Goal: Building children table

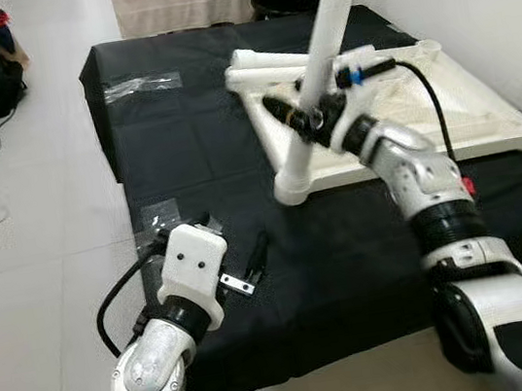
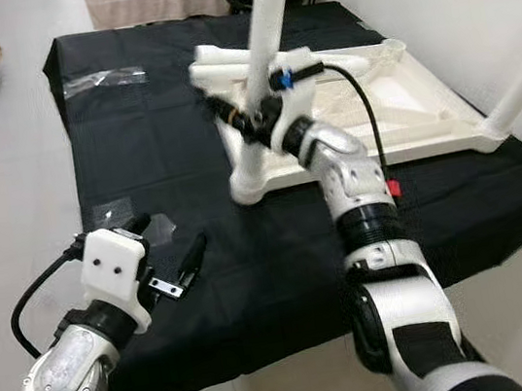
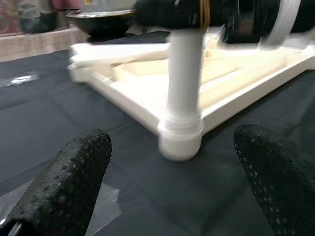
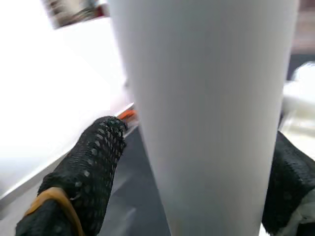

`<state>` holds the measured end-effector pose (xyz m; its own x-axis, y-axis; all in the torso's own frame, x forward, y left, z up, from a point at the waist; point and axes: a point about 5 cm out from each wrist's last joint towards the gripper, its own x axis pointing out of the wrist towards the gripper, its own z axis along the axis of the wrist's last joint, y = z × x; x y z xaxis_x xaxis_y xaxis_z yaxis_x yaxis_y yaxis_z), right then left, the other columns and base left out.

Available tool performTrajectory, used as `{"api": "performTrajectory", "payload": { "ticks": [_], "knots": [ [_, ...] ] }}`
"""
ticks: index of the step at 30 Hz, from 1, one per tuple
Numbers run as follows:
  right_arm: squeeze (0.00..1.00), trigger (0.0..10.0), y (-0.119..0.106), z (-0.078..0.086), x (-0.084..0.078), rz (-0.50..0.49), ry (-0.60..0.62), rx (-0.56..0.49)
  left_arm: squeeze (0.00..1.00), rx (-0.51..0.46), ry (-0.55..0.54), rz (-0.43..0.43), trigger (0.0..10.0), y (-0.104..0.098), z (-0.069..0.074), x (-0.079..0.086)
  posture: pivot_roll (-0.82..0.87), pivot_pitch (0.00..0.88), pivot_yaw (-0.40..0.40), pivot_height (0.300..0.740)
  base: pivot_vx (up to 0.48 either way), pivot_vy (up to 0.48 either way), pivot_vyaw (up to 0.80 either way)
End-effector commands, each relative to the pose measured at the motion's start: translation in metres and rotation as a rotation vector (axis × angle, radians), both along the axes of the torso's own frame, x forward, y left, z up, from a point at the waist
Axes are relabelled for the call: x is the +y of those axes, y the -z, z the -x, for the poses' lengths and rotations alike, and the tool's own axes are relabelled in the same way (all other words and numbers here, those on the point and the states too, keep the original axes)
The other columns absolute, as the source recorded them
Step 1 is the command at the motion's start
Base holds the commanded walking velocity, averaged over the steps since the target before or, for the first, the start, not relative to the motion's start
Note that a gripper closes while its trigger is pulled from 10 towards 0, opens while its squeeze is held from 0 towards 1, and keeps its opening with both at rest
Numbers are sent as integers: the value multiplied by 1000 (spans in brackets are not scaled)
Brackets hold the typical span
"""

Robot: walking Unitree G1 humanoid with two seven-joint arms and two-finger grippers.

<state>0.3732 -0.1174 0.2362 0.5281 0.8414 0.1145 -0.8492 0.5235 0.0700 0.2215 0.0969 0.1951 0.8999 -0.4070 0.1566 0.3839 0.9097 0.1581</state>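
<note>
The white leg (image 1: 321,68) is standing nearly upright in the near corner socket of the upturned tabletop (image 1: 464,106) lying on the black cloth (image 1: 193,137). The right gripper (image 1: 313,114), much nearer, is pinching it between its jaws; the left gripper (image 1: 242,267) is waiting with jaws spread.

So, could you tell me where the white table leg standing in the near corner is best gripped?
Low on its shaft, just above the corner socket, coming from the side. The table leg is a smooth round tube, so two fingers can close across it squarely, and a low hold keeps it steady. The right end effector grips higher up now.
</note>
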Motion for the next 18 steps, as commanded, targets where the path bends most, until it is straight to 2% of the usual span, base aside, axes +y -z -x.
{"api": "performTrajectory", "payload": {
  "ticks": [1, 11, 12, 18],
  "knots": [
    [0, 10000, 3, 15, 16, -2, -227, 14, 0, 7, 9, -2, 10000, 2, 2, -2, 107, 119, -121, 740, 0, 0, 0],
    [0, 10000, -9, 13, 15, -39, -353, -21, 0, 9, 14, 1, 10000, 2, 2, -3, 102, 118, -122, 740, 0, 0, 0],
    [0, 157, -10, 13, 15, -33, -362, -23, 0, 9, 15, 1, 10000, 2, 2, -3, 101, 118, -124, 740, 0, 0, 0],
    [0, 0, -11, 10, 16, -45, -332, -22, 0, 12, 15, 2, 10000, 3, 2, -4, 99, 124, -125, 740, 0, 0, 0]
  ]
}}
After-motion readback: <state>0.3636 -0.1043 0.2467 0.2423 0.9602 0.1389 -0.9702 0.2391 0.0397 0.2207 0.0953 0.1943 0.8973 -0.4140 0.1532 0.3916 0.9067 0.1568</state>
